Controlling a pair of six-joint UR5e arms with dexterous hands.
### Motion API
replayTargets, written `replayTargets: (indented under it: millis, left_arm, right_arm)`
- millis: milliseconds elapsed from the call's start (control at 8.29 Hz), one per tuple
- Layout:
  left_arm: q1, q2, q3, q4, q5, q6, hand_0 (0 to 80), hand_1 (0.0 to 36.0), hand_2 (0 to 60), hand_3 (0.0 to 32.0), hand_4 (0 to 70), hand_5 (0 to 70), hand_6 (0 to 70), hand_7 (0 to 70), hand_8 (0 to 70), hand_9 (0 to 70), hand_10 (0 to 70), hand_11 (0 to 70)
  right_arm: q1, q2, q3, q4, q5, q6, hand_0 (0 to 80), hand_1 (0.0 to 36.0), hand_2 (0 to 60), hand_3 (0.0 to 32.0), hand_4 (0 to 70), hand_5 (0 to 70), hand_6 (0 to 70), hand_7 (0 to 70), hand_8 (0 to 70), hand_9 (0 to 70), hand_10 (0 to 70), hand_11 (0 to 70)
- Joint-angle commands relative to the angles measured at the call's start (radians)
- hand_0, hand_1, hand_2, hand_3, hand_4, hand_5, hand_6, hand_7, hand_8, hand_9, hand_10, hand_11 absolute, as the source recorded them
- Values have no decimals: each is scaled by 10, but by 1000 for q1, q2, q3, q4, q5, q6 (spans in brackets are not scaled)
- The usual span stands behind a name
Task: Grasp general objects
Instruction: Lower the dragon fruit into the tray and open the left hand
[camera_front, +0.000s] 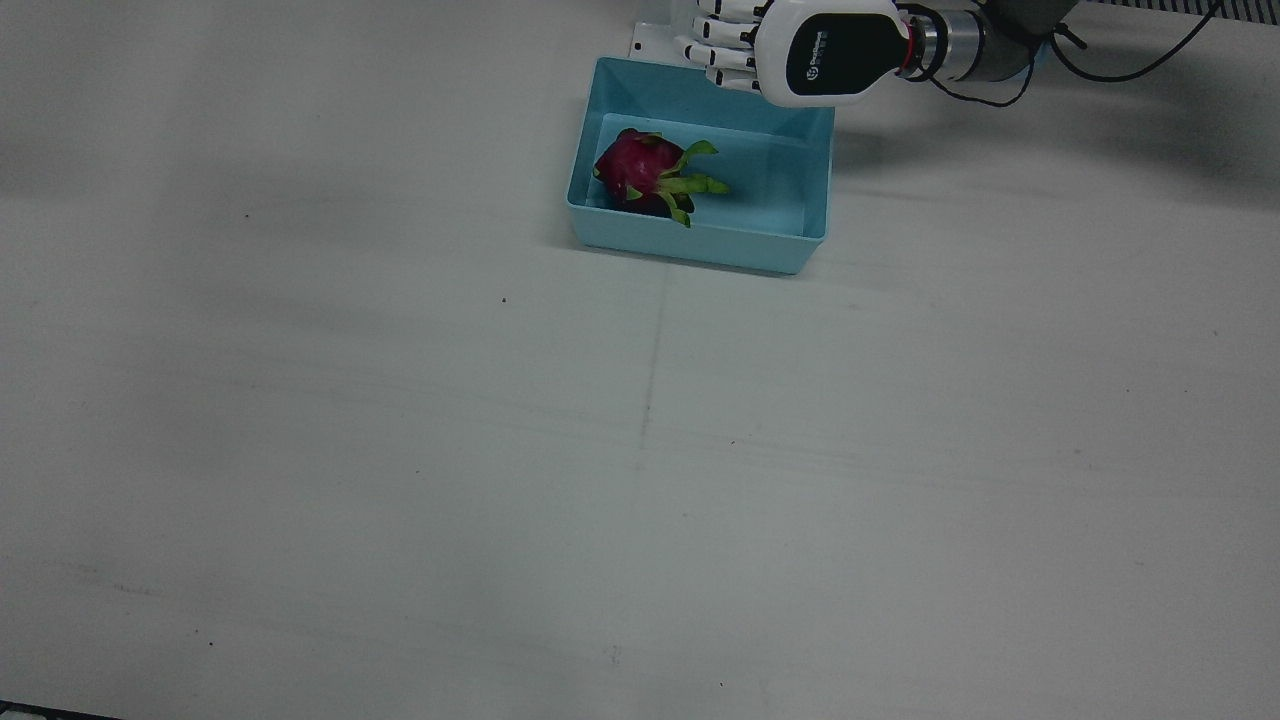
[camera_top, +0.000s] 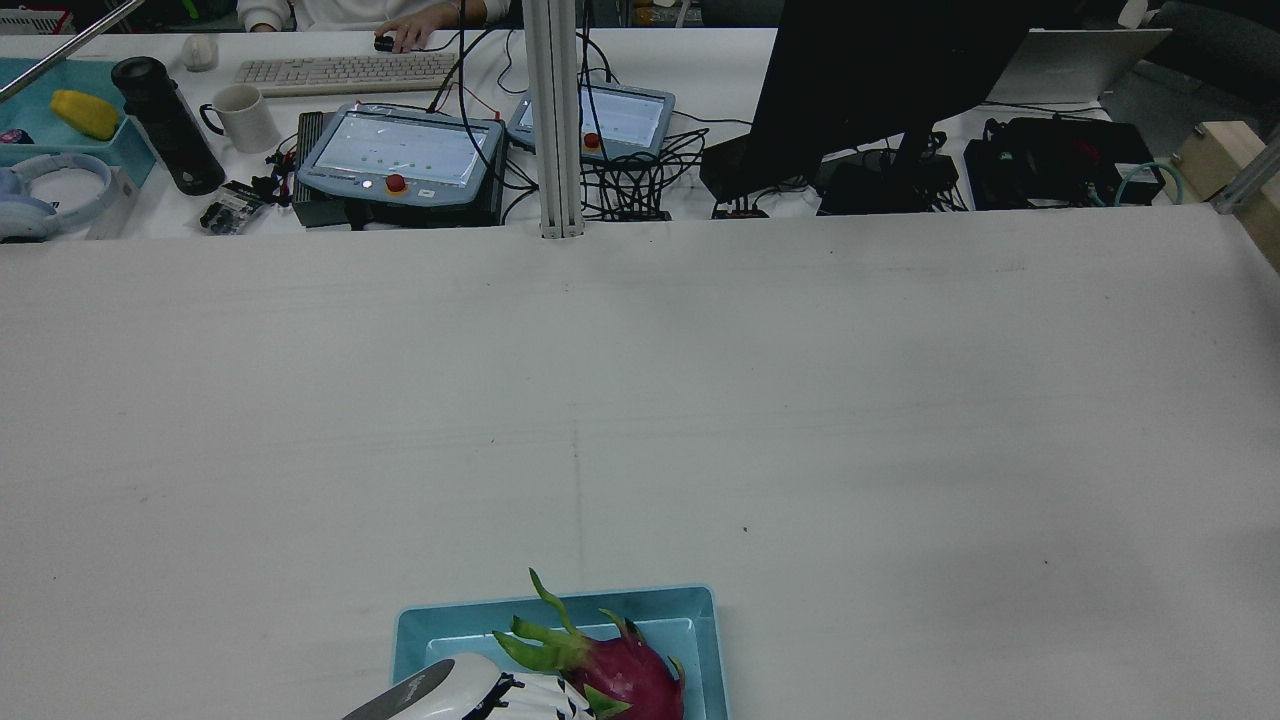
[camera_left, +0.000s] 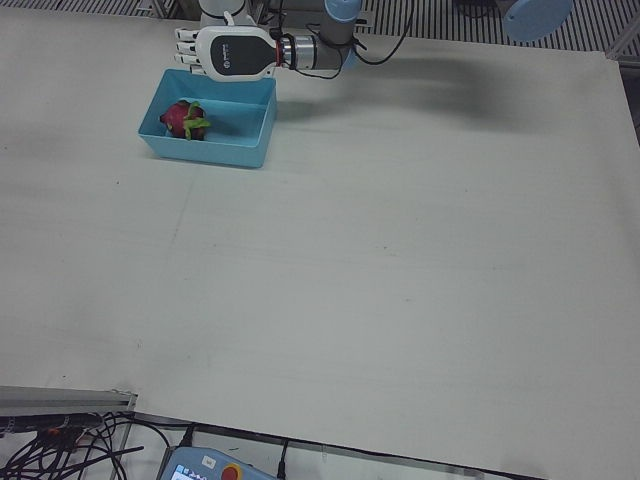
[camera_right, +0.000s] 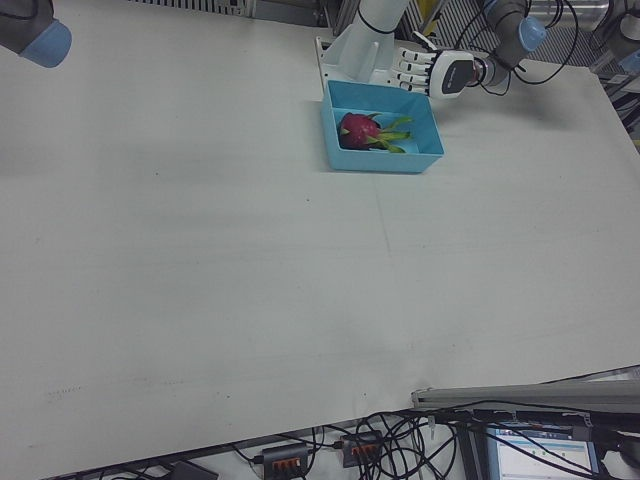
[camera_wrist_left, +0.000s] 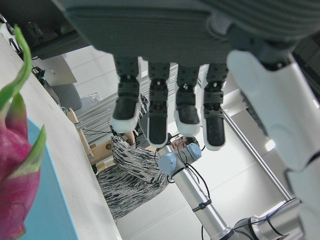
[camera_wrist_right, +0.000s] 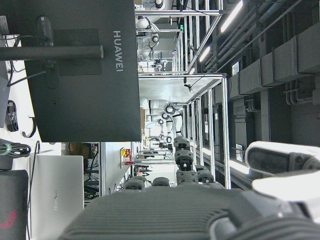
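Front view: dragon fruit lying in the left half of the blue bin, leaves toward the middle; left hand over the bin's far rim, fingers spread, holding nothing.
Rear view: same hand at the bottom edge, just beside the fruit; contact not clear.
Left-front view: hand above the bin.
Right hand view: right hand raised, facing a monitor; fingers apart, empty.

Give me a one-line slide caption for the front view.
Left hand, open, hovers over the far rim of the blue bin holding a dragon fruit.
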Motion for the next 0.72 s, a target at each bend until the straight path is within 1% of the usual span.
replayTargets:
  millis: [0,121,241,362,482,603]
  left_arm:
    - [-71,88,-46,4,-46,-37,469,73,431,0,351,700,700,700,698,700,700,700]
    - [-146,134,-48,1,-56,-108,463,67,425,0,328,700,700,700,698,700,700,700]
    - [-235,174,-48,-1,-57,-143,464,71,402,0,307,700,700,700,666,700,671,700]
    - [-319,229,-48,-5,-77,-181,463,73,379,0,279,700,700,700,628,700,631,700]
    - [-400,262,-48,1,-77,-205,461,70,328,0,244,700,700,700,571,700,585,700]
    - [-494,331,-45,-1,-79,-253,451,56,298,0,220,700,684,700,555,700,559,700]
  right_arm:
    - [0,0,-1,0,0,1,0,0,0,0,0,0,0,0,0,0,0,0]
    - [0,0,-1,0,0,1,0,0,0,0,0,0,0,0,0,0,0,0]
    - [0,0,-1,0,0,1,0,0,0,0,0,0,0,0,0,0,0,0]
    - [0,0,-1,0,0,1,0,0,0,0,0,0,0,0,0,0,0,0]
    - [0,0,-1,0,0,1,0,0,0,0,0,0,0,0,0,0,0,0]
    - [0,0,-1,0,0,1,0,0,0,0,0,0,0,0,0,0,0,0]
